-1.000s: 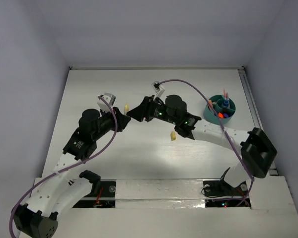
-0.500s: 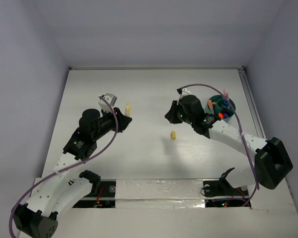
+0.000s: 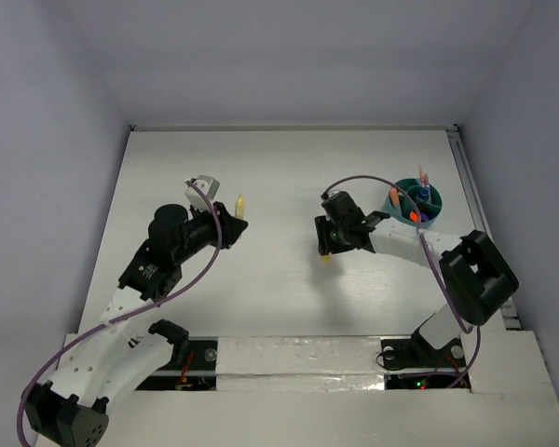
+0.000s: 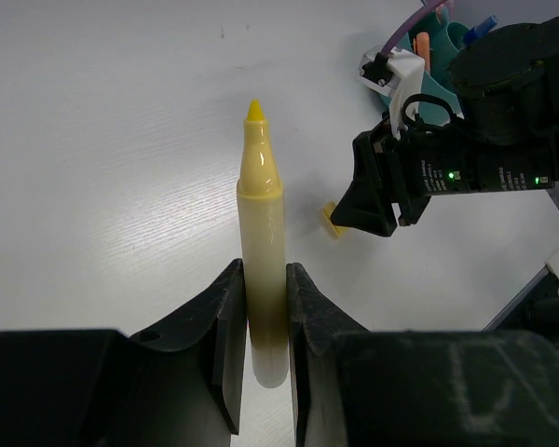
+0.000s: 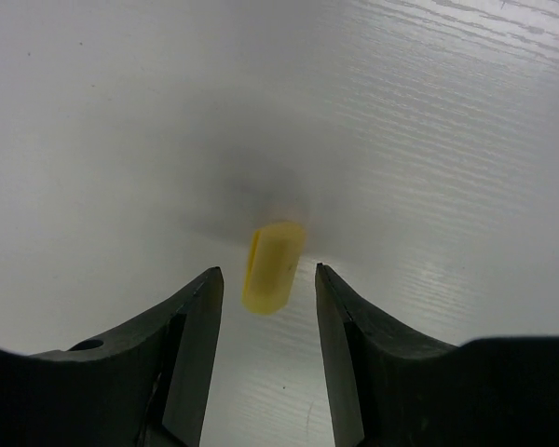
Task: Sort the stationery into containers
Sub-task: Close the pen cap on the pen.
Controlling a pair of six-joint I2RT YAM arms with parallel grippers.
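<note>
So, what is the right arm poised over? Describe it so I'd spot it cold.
Start at the white table, then the teal organiser at its far right. Left of it, between the right arm's open jaws, lies a short yellow stub. It is stumpy and blunt, unlike the long pointed yellow marker the left arm holds.

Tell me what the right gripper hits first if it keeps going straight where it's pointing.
The yellow cap lying on the table. The right gripper points down at it, with its open fingers on either side. Depth is unclear, but nothing shows in between.
</note>
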